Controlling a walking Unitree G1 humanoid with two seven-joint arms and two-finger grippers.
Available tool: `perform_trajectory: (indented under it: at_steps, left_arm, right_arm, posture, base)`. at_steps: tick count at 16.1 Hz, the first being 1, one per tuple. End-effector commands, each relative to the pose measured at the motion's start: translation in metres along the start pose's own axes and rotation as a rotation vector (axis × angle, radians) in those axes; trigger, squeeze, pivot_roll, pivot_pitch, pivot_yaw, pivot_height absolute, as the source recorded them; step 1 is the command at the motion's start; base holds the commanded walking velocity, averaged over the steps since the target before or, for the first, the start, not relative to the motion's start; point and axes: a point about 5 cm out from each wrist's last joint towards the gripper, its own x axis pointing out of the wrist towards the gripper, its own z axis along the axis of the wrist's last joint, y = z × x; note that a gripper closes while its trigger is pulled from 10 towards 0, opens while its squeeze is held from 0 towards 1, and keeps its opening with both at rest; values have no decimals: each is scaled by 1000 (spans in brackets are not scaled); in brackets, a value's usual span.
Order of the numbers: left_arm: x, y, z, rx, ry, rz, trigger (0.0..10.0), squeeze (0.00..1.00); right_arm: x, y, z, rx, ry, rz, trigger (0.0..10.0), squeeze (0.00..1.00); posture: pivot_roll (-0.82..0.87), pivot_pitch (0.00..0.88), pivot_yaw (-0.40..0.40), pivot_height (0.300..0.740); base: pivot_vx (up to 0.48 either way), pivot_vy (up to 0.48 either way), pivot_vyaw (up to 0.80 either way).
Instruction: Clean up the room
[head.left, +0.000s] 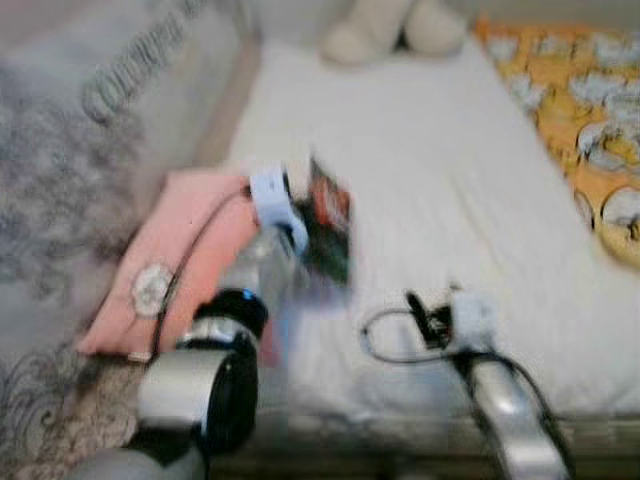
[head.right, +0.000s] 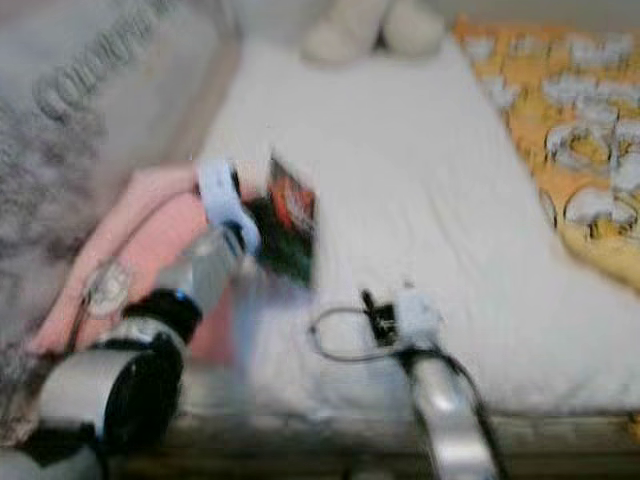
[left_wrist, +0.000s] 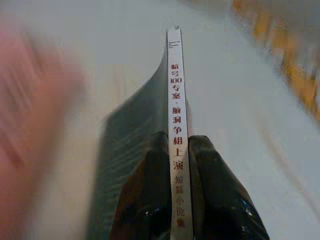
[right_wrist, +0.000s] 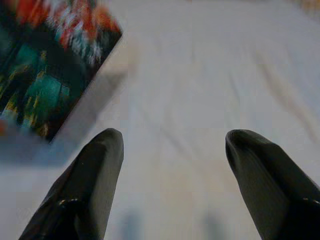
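Fingers (left_wrist: 150, 200) of the left gripper (left_wrist: 172, 187) are clamped on a thin book (left_wrist: 175, 100), pinching it at the spine edge so it stands on edge, spine toward the wrist camera; my guess is that this grip lets it be carried clear of the bed instead of dragged. Right gripper (right_wrist: 172, 150) hangs spread wide with nothing between its fingers, just above the white bed sheet (head.left: 440, 180), beside the book on the robot's right, likely idle or ready to support. From the head views the book (head.left: 330, 225) is lifted over the near left part of the sheet, dark cover with red and green print. Just left of the book a pink pillow (head.left: 170, 260) lies at the sheet's edge, against a grey patterned blanket (head.left: 60, 160). Beyond the book, at the far end of the sheet, sit two pale rounded shapes (head.left: 390, 30), too blurred to identify. Far right of the sheet is an orange patterned cover (head.left: 590, 100), cut off by the frame. Motion blur smears the head views; the cover title is unreadable.
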Motion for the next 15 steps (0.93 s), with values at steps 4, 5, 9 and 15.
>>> perform_trajectory:
  at_steps: [4,5,9,15]
  left_arm:
    - [-7,8,-54,-208,170,30,10000,0]
    - [-10,16,-62,-206,184,90,10000,0]
    - [-15,45,-48,-70,85,234,10000,0]
    - [-9,37,-8,139,-107,294,10000,682]
  right_arm:
    - [-15,10,7,20,8,73,10000,0]
    - [-17,7,5,27,21,56,10000,0]
    - [-19,8,7,36,40,70,10000,0]
    - [-19,13,7,10,59,105,10000,0]
  posture:
    - [-322,98,60,740]
    - [-327,98,59,740]
    - [-327,100,62,740]
    - [-316,107,47,740]
  base:
    - [0,0,0]
    - [0,0,0]
    - [0,0,0]
    - [0,0,0]
